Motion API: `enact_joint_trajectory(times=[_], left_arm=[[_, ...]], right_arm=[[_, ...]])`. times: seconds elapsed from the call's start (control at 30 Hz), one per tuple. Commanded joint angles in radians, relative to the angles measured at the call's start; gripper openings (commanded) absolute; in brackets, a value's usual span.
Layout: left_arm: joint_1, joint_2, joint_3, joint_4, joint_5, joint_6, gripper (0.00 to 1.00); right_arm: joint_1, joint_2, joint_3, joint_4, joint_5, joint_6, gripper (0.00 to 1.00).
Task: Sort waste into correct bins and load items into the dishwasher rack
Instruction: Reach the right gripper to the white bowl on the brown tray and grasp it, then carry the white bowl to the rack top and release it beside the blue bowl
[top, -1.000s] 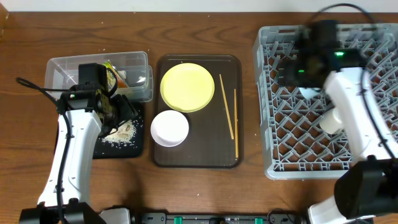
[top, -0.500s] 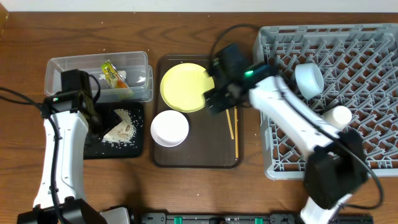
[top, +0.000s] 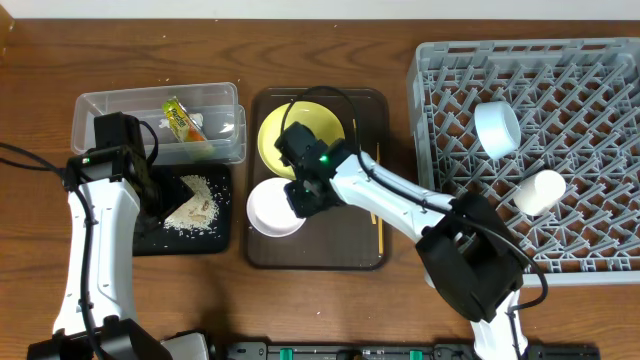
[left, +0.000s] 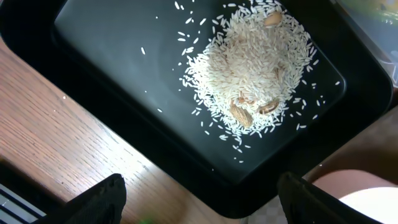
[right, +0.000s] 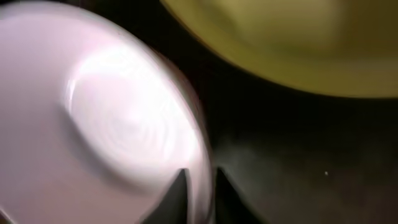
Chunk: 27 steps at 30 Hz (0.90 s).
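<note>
My right gripper (top: 303, 198) is shut on the right rim of the white bowl (top: 268, 210), which sits on the brown serving tray (top: 330, 252). In the right wrist view its fingertips (right: 199, 175) pinch that rim, with the yellow plate (right: 298, 43) just beyond. The chopsticks (top: 380, 236) lie right of the plate (top: 292, 128), partly under the arm. My left gripper (left: 202, 199) hangs open and empty over the near corner of the black tray (left: 93, 43), which holds the rice scraps (left: 252, 68). The snack wrapper (top: 183, 122) lies in the clear tub (top: 100, 105).
The grey dishwasher rack (top: 590, 250) fills the right side, with the light blue bowl (top: 496, 127) and the small white cup (top: 538, 191) lying in it. The right arm stretches from the front edge across the brown tray.
The right arm swung from the rack over to the brown tray and shut on the white bowl's rim. The left arm drew back left off the tub, its gripper opening wider.
</note>
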Motion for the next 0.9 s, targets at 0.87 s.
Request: enact_joint_trajectory(times=[0.87], left_arm=[[0.005, -0.002, -0.001, -0.003, -0.02, -0.012, 0.81]], right_arm=[[-0.457, -0.338, 0.134, 0.027, 0.892, -0.399, 0.01]])
